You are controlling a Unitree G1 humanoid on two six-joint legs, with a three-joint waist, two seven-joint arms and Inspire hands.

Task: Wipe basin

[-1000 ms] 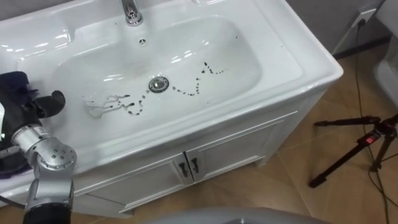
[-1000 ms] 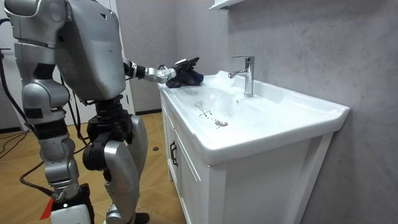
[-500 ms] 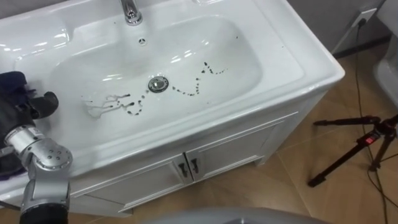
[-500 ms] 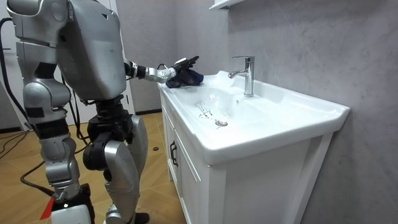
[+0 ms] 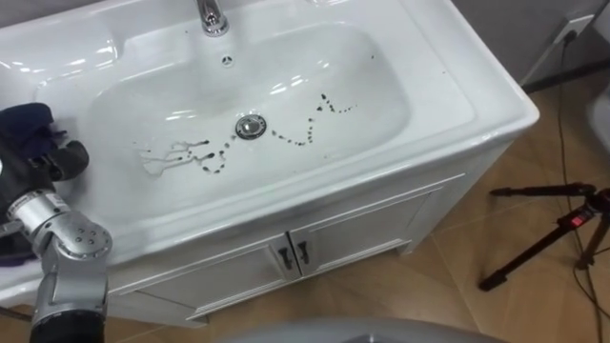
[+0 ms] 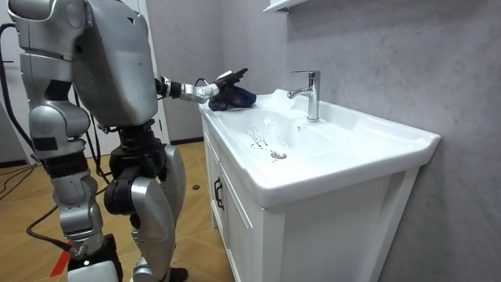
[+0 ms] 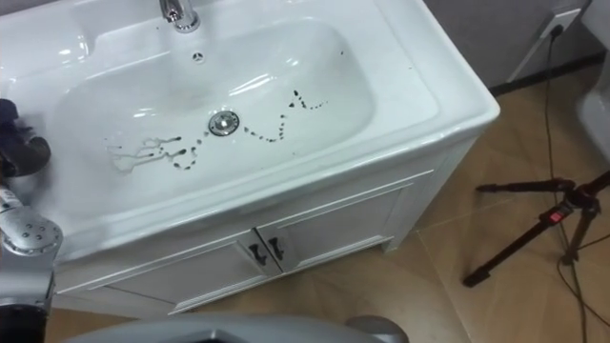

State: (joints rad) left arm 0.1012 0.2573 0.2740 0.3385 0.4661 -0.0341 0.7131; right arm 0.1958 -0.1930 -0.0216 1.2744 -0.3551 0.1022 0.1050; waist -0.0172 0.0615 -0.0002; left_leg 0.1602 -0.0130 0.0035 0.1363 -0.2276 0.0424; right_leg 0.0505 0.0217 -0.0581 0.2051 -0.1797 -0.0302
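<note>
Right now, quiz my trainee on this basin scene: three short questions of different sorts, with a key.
1. True or false: the dark marks in the basin have been wiped away.
2. Where is the cloth? A: in the bowl, over the drain. B: on the basin's left rim, at the left hand. C: on the floor.
3. Fill in: on the floor to the right of the cabinet stands a black ____.

Key: 1 false, the marks run across the bowl. 2 B. 3 tripod.
</note>
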